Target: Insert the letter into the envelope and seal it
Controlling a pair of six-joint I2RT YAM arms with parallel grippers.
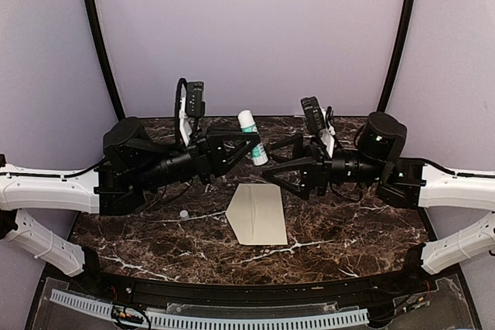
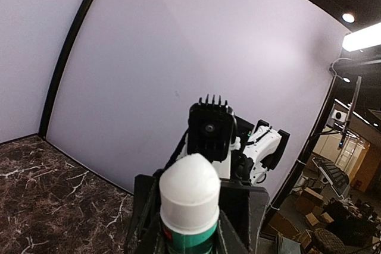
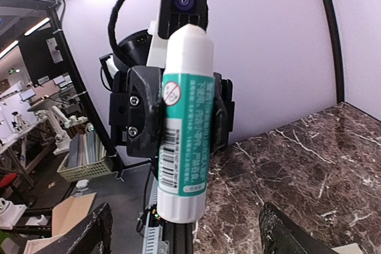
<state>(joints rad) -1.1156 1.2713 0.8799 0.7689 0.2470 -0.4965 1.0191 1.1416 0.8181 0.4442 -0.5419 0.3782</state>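
Observation:
The pale-cream envelope point(image 1: 259, 218) lies flat on the marble table point(image 1: 348, 229), with a pointed edge towards the left. The letter is out of view. My left gripper point(image 1: 249, 149) point(image 2: 190, 233) hangs above the envelope's far end, shut on a green-and-white glue stick point(image 1: 251, 137) point(image 2: 189, 197) point(image 3: 184, 129) that stands upright in it. My right gripper point(image 1: 268, 165) point(image 3: 187, 236) faces it from the right. It is open, its fingertips point(image 3: 95, 233) spread wide on either side of the stick's lower end without touching it.
A small white object point(image 1: 184, 213) lies on the marble left of the envelope. Both arms meet above the table's middle, in front of the curved lilac backdrop point(image 1: 247, 28). A black rail point(image 1: 232, 295) runs along the near edge.

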